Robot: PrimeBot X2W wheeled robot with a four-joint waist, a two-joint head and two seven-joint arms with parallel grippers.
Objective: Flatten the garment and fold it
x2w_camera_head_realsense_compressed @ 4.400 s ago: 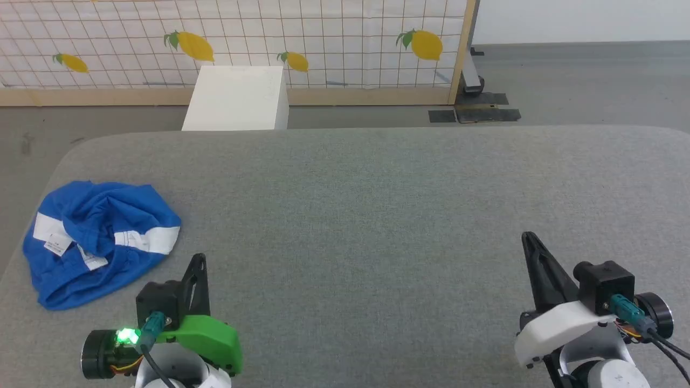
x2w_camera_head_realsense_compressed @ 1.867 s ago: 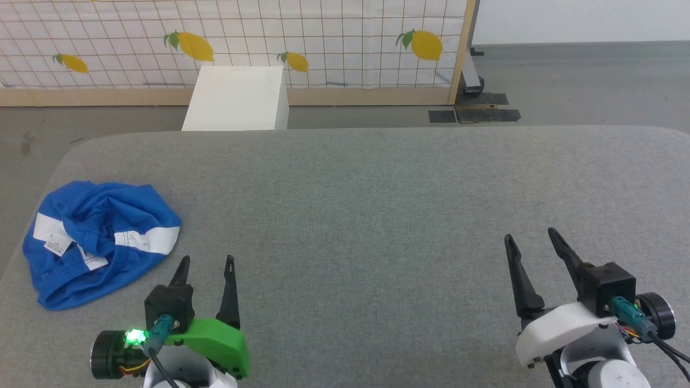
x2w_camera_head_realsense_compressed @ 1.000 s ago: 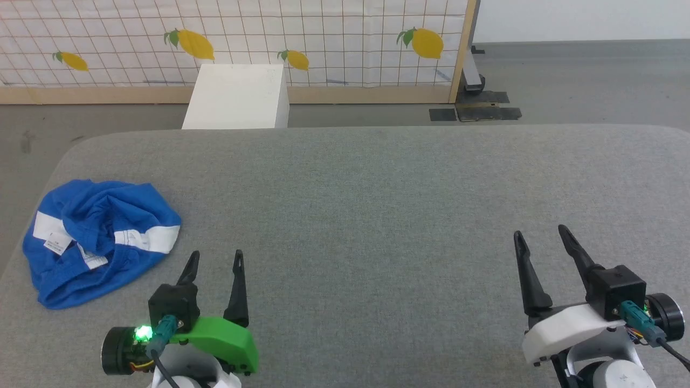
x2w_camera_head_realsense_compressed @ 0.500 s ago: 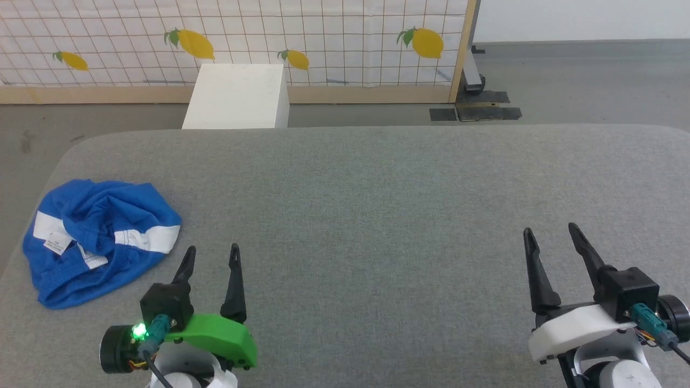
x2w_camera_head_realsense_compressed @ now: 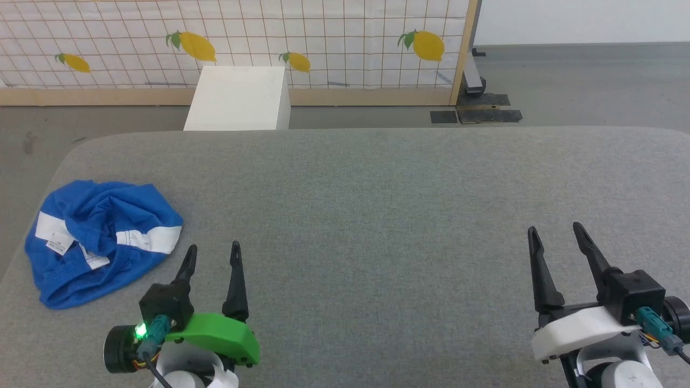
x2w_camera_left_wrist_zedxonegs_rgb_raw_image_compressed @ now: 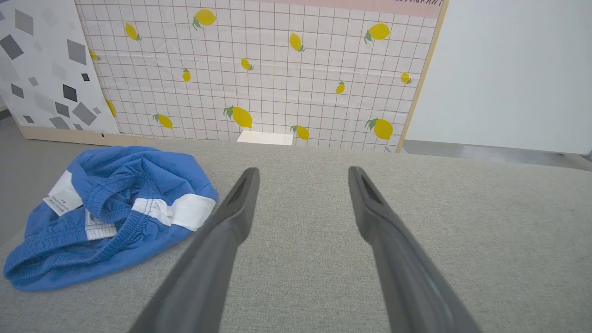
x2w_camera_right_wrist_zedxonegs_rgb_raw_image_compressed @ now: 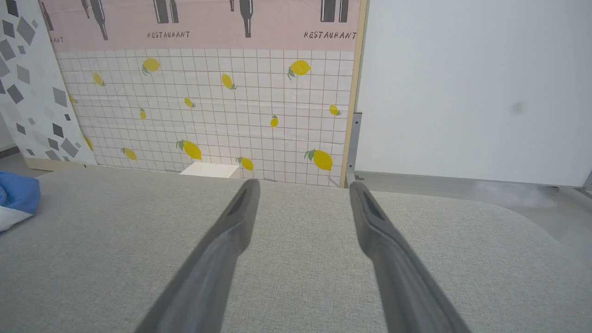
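Observation:
The garment [x2w_camera_head_realsense_compressed: 102, 237], bright blue with a white stripe and small white tags, lies crumpled in a heap near the left edge of the grey padded table [x2w_camera_head_realsense_compressed: 377, 205]. In the left wrist view the garment [x2w_camera_left_wrist_zedxonegs_rgb_raw_image_compressed: 115, 208] sits just left of the fingers. My left gripper [x2w_camera_head_realsense_compressed: 212, 254] hovers open over the table a little to the right of the heap, apart from it and empty. My right gripper [x2w_camera_head_realsense_compressed: 556, 235] stands open at the lower right, far from the cloth, with nothing between its fingers. A blue corner of the garment [x2w_camera_right_wrist_zedxonegs_rgb_raw_image_compressed: 16, 196] shows at the left edge of the right wrist view.
A white box [x2w_camera_head_realsense_compressed: 237, 99] stands on the floor behind the table's far edge. A lemon-patterned tiled screen [x2w_camera_head_realsense_compressed: 242, 37] with a wooden frame runs along the back. Grey floor lies beyond the table's rounded left edge, close to the heap.
Both grippers went from shut to open over the earlier frames. In the last second both grippers stayed almost still. The garment has not moved.

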